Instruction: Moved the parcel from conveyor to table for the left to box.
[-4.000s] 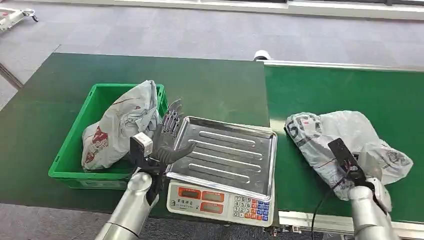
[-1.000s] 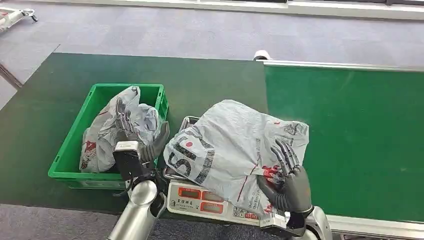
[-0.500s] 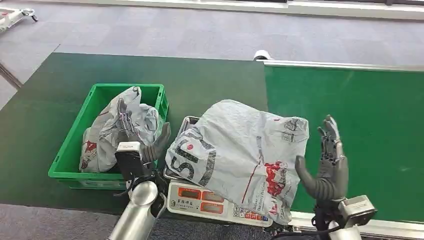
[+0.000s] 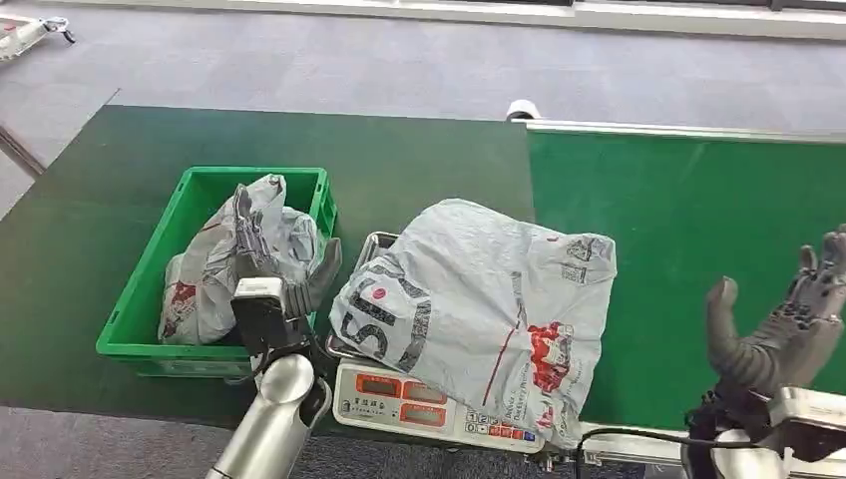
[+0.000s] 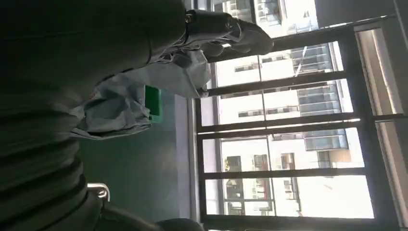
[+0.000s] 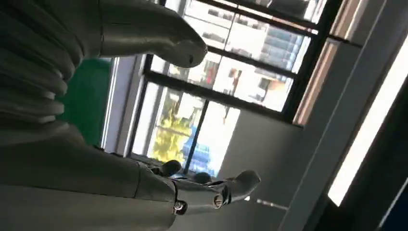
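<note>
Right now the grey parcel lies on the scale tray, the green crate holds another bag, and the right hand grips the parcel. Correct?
Not quite. In the head view the right hand is open above the conveyor, clear of the grey parcel. The scale tray and green crate are as you say.

Dark green table (image 4: 120, 200) on the left, butted against a brighter green conveyor (image 4: 698, 220) on the right, with a metal rail and a white roller end (image 4: 521, 109) at the far seam. Directly on the table: a green crate (image 4: 140, 324) at the left (holding a grey bag), and just beside it an electronic scale (image 4: 419, 407) at the near edge, keypad facing forward. On the scale's steel tray (image 4: 371, 242): a grey parcel (image 4: 479, 299), draped over the tray's right side and overhanging the conveyor edge. Grey carpeted floor (image 4: 349, 65) beyond.
</note>
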### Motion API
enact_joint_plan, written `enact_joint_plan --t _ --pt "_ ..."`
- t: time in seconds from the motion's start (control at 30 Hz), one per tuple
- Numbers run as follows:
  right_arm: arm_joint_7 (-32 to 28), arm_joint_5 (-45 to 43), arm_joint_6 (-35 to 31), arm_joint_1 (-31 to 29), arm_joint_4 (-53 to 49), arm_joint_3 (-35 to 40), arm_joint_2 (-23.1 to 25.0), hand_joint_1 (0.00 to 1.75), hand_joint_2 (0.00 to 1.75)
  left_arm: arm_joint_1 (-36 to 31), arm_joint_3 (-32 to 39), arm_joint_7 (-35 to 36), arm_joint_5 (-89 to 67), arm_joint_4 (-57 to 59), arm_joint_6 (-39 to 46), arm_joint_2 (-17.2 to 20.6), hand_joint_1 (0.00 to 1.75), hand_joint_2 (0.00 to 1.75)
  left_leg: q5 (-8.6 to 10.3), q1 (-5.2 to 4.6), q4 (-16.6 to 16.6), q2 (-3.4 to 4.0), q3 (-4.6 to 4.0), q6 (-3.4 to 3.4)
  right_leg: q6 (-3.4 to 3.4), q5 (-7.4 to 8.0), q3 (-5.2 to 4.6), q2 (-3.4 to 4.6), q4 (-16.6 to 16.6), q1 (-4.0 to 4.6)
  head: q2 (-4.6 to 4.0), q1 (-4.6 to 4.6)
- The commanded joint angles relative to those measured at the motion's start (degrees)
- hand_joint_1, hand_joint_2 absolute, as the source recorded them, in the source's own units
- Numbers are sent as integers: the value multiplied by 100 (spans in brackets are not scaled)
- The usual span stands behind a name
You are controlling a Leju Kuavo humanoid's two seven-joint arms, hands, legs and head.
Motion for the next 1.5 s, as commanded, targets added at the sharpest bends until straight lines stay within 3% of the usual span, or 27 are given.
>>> enact_joint_plan --t 0.03,0.13,0.27,0.43,0.6,0.67,0.87,0.93,1.0,1.03,1.13,1.27,1.5 --pt "22 296 -1128 -724 2273 -1019 289 0 175 -283 -229 28 103 376 -221 140 0 175 2 7 -10 10 15 -1 -5 8 17 5 -17 9 0 0" --pt "29 -121 -650 -1119 3778 -1195 204 0 175 -264 -46 28 155 353 -421 99 0 175 9 14 -24 25 31 -1 -6 22 33 17 -39 16 0 0" --pt "29 -121 -650 -1119 3778 -1195 204 0 175 -264 -46 28 155 353 -421 99 0 175 8 8 -15 13 17 -2 -5 15 19 5 -22 9 0 2" --pt "22 153 -867 -1489 4956 -1067 210 0 175 -296 -10 28 75 397 -481 85 0 175 4 8 -16 20 25 -1 -4 15 24 13 -25 10 0 0" --pt "22 121 -444 -1474 4965 -740 145 0 175 -319 -75 28 -24 389 -403 118 0 175 5 8 -9 17 12 -1 -5 13 11 10 -15 11 0 -2" --pt "22 222 -265 -1509 5053 -443 24 0 175 -357 -422 28 -182 431 -234 260 0 175 2 5 -4 13 7 0 -2 8 6 9 -8 6 0 0" --pt "22 221 -252 -1542 5118 -415 7 0 175 -369 -519 28 -197 440 -230 293 0 175 4 2 -6 9 7 0 -2 8 7 4 -7 4 0 0" --pt "22 213 -189 -1575 5117 -340 -34 0 175 -465 -968 28 -450 637 -150 438 0 175 4 5 -5 4 6 -1 -3 9 10 -1 -10 7 0 0" --pt "22 197 -283 -1591 5092 -221 -56 0 175 -832 -2055 28 -1228 1570 112 592 0 175 5 3 -9 6 10 0 -3 9 12 0 -12 5 0 -2" --pt "22 151 -293 -1605 5153 -244 -55 0 175 -1097 -2213 28 -1650 2570 272 375 0 175 9 2 -15 3 15 0 -5 11 17 -4 -17 4 0 0" --pt "22 108 -197 -1593 5149 -230 -94 0 175 -1357 -2535 28 -1927 3447 -629 125 0 175 14 0 -17 -28 18 3 0 9 30 -34 -23 2 0 -2" --pt "22 129 -197 -1511 5052 -251 -108 0 175 -1355 -2457 28 -1889 3375 -2459 118 0 175 5 0 -5 0 9 3 0 9 11 -3 -10 1 0 0" --pt "22 220 -171 -1441 4955 -427 -58 0 175 -1621 -2415 342 -2535 3940 -3961 -180 0 175 4 -3 0 1 2 2 -1 7 0 -5 -4 0 0 -2"
